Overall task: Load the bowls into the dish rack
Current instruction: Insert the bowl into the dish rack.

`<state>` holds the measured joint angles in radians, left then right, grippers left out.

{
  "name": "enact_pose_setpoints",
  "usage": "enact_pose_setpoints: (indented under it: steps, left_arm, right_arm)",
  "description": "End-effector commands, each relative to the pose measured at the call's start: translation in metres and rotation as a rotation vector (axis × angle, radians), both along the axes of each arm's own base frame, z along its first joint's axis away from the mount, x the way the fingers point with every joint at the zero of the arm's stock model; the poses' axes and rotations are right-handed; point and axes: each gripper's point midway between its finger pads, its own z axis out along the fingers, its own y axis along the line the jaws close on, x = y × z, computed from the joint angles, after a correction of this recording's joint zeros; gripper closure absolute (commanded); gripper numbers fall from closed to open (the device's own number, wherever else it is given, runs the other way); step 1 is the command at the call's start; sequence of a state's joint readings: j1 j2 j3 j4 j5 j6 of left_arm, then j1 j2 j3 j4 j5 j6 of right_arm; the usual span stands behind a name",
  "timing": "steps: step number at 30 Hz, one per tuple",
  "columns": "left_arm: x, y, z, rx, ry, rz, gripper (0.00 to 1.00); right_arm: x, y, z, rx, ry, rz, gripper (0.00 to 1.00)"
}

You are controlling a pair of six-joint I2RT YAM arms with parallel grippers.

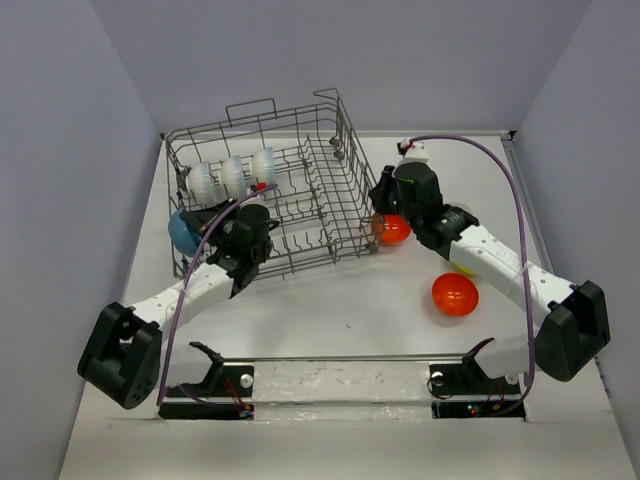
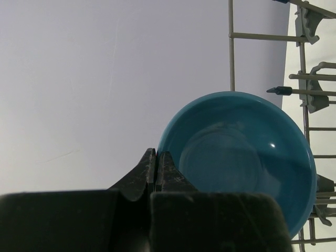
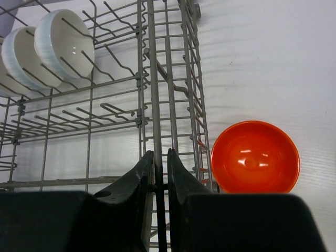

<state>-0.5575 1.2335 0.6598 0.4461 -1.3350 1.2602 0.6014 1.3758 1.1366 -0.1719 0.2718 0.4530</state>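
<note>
The grey wire dish rack (image 1: 300, 215) sits askew at the back left of the table. Three white bowls (image 1: 232, 176) stand on edge in its far left rows and also show in the right wrist view (image 3: 65, 44). A blue bowl (image 1: 182, 232) hangs from my left gripper at the rack's left wall; I cannot tell whether it is inside or outside. My left gripper (image 2: 156, 152) is shut, its tips pinching the blue bowl's (image 2: 239, 157) rim. My right gripper (image 3: 160, 153) is shut on the top rail of the rack's (image 3: 152, 105) right side. An orange-red bowl (image 3: 255, 157) lies just right of it.
A second orange-red bowl (image 1: 455, 294) lies open side up on the table at the right. A yellow-green bowl (image 1: 463, 268) peeks out from under the right forearm. Grey walls close the table in on the left, back and right.
</note>
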Motion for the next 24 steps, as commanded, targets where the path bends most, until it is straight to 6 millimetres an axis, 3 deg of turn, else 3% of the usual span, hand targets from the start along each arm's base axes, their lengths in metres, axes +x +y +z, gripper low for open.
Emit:
enact_pose_setpoints:
  steps: [1,24]
  left_arm:
    - [-0.003,0.0,0.005,-0.001,-0.015,-0.026,1.0]
    - [0.007,-0.016,-0.016,0.073,0.08,-0.086,1.0]
  right_arm:
    - [-0.015,-0.015,-0.056,-0.027,0.165,-0.064,0.99]
    - [-0.016,-0.016,-0.06,-0.025,0.165,-0.065,0.99]
